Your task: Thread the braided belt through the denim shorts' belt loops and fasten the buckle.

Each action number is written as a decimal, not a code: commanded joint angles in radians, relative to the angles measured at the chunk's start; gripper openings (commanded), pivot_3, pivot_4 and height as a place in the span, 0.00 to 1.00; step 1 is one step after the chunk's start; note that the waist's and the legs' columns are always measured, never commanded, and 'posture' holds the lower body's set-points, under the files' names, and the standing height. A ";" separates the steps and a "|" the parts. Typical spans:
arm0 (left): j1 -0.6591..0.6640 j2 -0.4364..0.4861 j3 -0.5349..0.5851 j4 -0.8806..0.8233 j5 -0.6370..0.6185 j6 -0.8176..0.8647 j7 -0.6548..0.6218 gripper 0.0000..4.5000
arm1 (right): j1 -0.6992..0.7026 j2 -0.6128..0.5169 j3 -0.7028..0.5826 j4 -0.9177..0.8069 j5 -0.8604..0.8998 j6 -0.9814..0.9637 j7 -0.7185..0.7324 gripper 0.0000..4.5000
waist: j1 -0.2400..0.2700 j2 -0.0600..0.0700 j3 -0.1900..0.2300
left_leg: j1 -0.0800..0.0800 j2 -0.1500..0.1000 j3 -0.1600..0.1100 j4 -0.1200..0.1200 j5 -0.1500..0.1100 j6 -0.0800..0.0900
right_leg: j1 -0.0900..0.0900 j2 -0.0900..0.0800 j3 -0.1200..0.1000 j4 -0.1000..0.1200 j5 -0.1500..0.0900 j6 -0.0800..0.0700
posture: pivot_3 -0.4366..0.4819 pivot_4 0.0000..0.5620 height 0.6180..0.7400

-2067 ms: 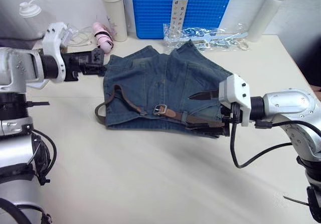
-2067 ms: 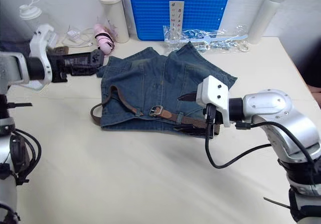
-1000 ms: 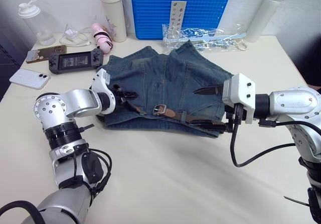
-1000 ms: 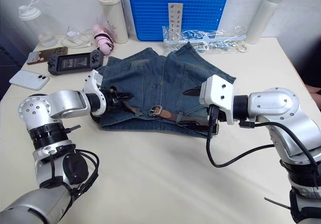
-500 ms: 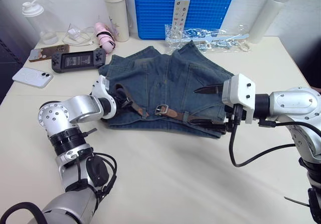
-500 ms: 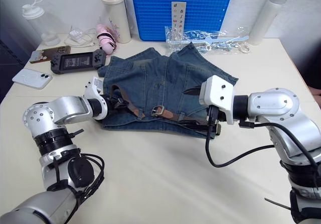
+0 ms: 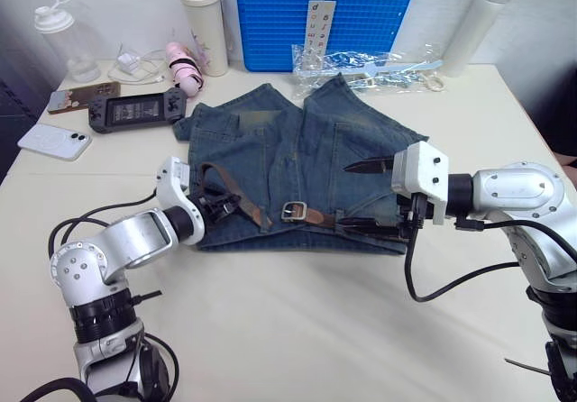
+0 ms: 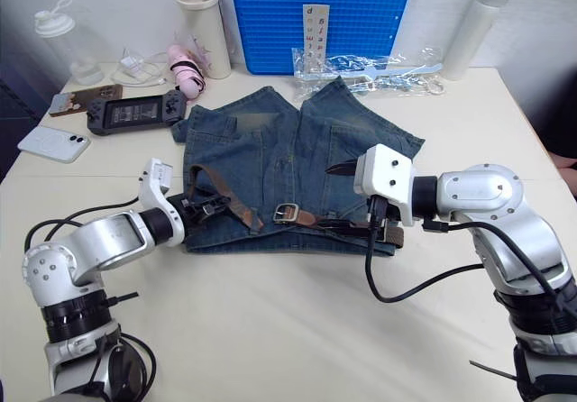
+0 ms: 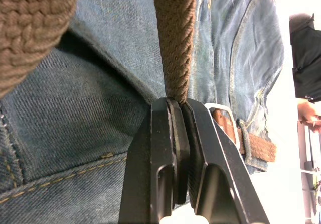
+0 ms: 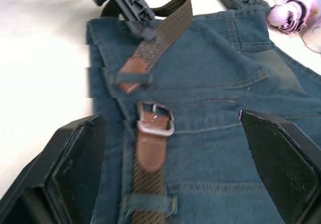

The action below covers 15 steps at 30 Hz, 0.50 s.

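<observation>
The denim shorts lie flat on the table with the waistband toward me. The braided belt runs along the waistband under a belt loop. Its free end arcs over the shorts' left part. The reddish leather tip lies just short of the silver buckle. My left gripper is shut on the brown strap at the shorts' left edge. My right gripper stands open over the waistband's right end, one finger on each side of it, holding nothing.
Along the back stand a blue crate, a tumbler, a clear bottle, a white bottle and a plastic bag. A game console and two phones lie at the left.
My left gripper closed on the belt strap at the shorts' left edge, and that arm dropped lower and nearer to me. The right gripper stayed open in place.
</observation>
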 commanded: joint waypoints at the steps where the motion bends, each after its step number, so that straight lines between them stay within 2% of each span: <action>1: 0.030 0.035 -0.092 -0.075 -0.003 -0.073 -0.027 0.01 | -0.021 0.000 0.000 -0.005 0.001 0.000 0.013 1.00 | 0.000 0.000 0.000 | 0.000 0.000 0.000 0.000 0.000 0.000 | 0.000 0.000 0.000 0.000 0.000 0.000 | 0.48 0.27 0.58; 5: 0.055 0.084 -0.151 -0.093 0.008 -0.132 -0.050 0.01 | -0.007 0.012 0.047 0.018 -0.034 0.007 0.001 1.00 | -0.003 0.000 0.000 | 0.000 0.000 0.001 0.000 0.000 0.000 | 0.000 0.001 -0.001 0.000 0.000 0.000 | 0.48 0.27 0.58; 9: 0.071 0.134 -0.181 -0.099 0.003 -0.183 -0.069 0.01 | -0.031 0.045 0.104 0.126 -0.110 0.023 -0.038 1.00 | -0.004 0.000 0.000 | 0.000 0.000 0.001 0.000 0.000 0.000 | 0.000 0.001 -0.001 -0.001 0.000 0.000 | 0.48 0.27 0.58; 10: 0.073 0.144 -0.189 -0.100 0.002 -0.194 -0.072 0.00 | -0.042 0.057 0.109 0.152 -0.119 0.026 -0.047 0.89 | -0.004 0.000 0.000 | 0.000 0.000 0.001 0.000 0.000 0.000 | 0.000 0.001 -0.001 -0.001 0.000 0.000 | 0.48 0.27 0.58; 12: 0.077 0.161 -0.203 -0.104 -0.001 -0.212 -0.079 0.00 | -0.070 0.064 0.139 0.217 -0.153 0.023 -0.030 0.72 | -0.005 0.000 0.000 | 0.000 0.000 0.002 0.000 0.000 0.000 | 0.000 0.001 -0.001 -0.001 0.000 0.000 | 0.48 0.27 0.58; 15: 0.080 0.183 -0.217 -0.112 0.007 -0.238 -0.081 0.00 | -0.103 0.087 0.187 0.322 -0.145 0.070 0.036 0.39 | -0.005 0.000 0.000 | 0.000 0.001 0.002 0.000 0.000 0.000 | 0.000 0.001 -0.002 -0.001 0.000 0.000 | 0.48 0.27 0.58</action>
